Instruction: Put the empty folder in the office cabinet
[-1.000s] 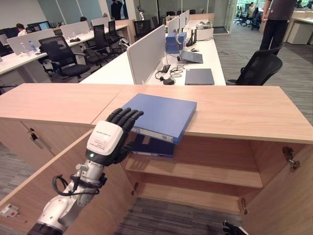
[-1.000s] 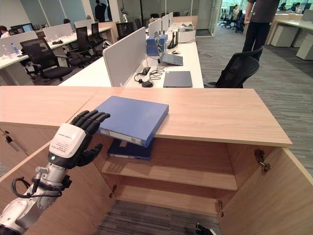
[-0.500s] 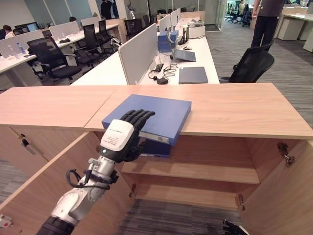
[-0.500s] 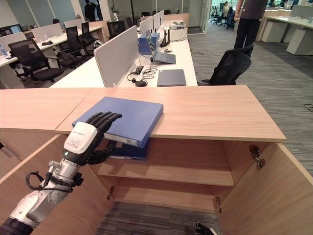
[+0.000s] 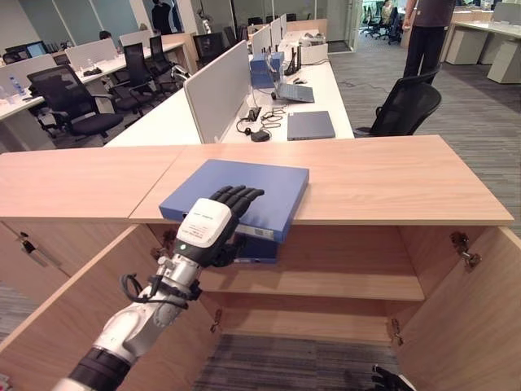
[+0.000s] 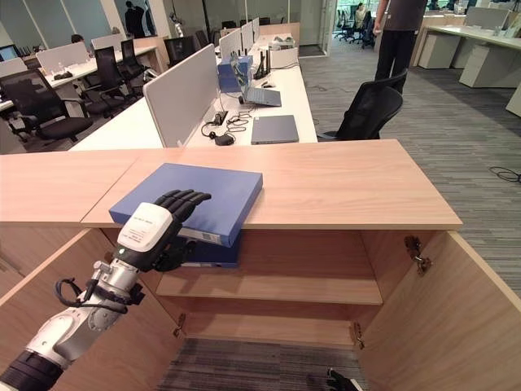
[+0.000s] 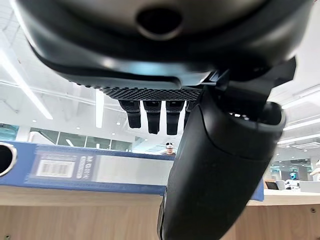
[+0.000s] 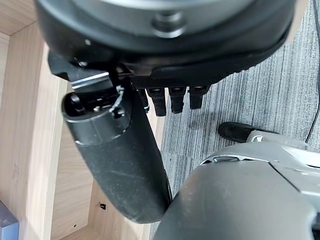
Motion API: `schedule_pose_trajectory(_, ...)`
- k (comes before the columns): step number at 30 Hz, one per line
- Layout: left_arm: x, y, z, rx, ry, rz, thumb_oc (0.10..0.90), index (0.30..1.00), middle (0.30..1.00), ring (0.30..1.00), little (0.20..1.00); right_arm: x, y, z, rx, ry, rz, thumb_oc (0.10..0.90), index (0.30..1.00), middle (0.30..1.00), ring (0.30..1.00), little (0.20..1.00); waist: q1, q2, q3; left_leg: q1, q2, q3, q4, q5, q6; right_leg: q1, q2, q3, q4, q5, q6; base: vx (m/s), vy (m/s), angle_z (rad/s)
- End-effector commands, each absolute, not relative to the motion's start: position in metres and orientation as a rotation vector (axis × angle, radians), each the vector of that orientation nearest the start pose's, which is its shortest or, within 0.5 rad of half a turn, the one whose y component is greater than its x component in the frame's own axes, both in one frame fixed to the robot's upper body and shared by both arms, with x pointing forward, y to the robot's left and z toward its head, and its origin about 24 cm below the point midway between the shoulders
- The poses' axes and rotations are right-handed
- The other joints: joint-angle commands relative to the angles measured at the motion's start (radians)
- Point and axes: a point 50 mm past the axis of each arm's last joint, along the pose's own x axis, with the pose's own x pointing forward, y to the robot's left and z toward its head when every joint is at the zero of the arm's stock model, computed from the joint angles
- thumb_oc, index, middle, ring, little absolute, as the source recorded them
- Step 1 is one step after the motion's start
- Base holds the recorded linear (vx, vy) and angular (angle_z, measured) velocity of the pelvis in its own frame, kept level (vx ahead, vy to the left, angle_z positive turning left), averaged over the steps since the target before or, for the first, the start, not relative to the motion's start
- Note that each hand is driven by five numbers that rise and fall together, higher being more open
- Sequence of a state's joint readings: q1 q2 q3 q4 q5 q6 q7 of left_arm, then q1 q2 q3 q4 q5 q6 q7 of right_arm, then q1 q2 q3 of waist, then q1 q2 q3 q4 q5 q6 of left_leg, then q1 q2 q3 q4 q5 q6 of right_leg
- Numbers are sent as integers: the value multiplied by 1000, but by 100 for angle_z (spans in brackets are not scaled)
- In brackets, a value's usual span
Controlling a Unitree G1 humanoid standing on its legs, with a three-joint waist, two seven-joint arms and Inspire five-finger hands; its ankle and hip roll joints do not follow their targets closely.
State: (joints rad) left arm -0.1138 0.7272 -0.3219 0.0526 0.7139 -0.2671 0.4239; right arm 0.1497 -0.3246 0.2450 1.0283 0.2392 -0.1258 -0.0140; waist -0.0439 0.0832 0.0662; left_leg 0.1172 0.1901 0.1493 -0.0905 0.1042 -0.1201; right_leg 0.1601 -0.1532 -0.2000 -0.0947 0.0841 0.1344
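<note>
Blue and flat, the folder (image 5: 238,194) is lying on the wooden top of the cabinet (image 5: 391,175), its near corner jutting out past the front edge above the open compartment. The left robot hand (image 5: 213,232) is reaching up at that overhanging corner: in the head views its fingers are lying across the folder's top face while the thumb is sitting below the spine edge, so the hand is open around the folder from above and below.

The left wrist view is adding what the head views are hiding, namely the folder's spine seen from underneath, with a white label (image 7: 75,169) and a metal ring hole at one end, and the fingertips (image 7: 152,120) hanging above it with the thumb in front. The right wrist view is showing the right robot hand (image 8: 165,75) low beside the cabinet's wooden side, fingers hanging straight and holding nothing, over grey carpet.

The folder's long axis is running at a slight slant across the surface, from the robot's far left towards its near right, spine facing the robot. A second blue folder (image 6: 213,252) is lying on the upper shelf inside, directly beneath. Both cabinet doors are standing open.
</note>
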Motion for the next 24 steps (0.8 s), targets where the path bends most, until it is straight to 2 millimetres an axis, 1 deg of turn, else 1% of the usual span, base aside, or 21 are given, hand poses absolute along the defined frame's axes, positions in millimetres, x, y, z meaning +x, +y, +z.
schedule_pose_trajectory(1, 289, 187, 151, 1313, -801, -3, 800, 900, 900, 900, 900, 114, -251, -139, -192, 947, -120, 800, 900, 900, 900, 900, -3, -35, 29, 87, 26, 64, 3, -84, -83, 57, -31, 49, 15, -151, 66, 0, 0, 0)
schedule_pose_trajectory(11, 295, 186, 145, 1333, -760, -29, 800, 900, 900, 900, 900, 114, -254, -138, -189, 947, -137, 800, 900, 900, 900, 900, -17, -33, 28, 100, 24, 73, 3, -88, -81, 63, -32, 51, 17, -152, 66, 6, 4, -1)
schedule_pose_trajectory(17, 301, 185, 144, 1361, -752, -35, 800, 900, 900, 900, 900, 112, -254, -139, -198, 958, -124, 800, 900, 900, 900, 900, -22, -35, 26, 102, 23, 76, 3, -90, -80, 65, -32, 52, 18, -154, 66, 0, 0, 0)
schedule_pose_trajectory(20, 306, 181, 150, 1394, -775, -33, 800, 900, 900, 900, 900, 112, -254, -139, -191, 957, -132, 800, 900, 900, 900, 900, -31, -34, 24, 104, 23, 79, 3, -91, -80, 65, -33, 54, 18, -154, 67, 0, 0, 0)
schedule_pose_trajectory(24, 308, 180, 151, 1412, -787, -34, 800, 900, 900, 900, 900, 111, -254, -139, -188, 959, -131, 800, 900, 900, 900, 900, -34, -34, 24, 106, 22, 82, 3, -91, -81, 64, -33, 55, 18, -154, 68, 0, 0, 0)
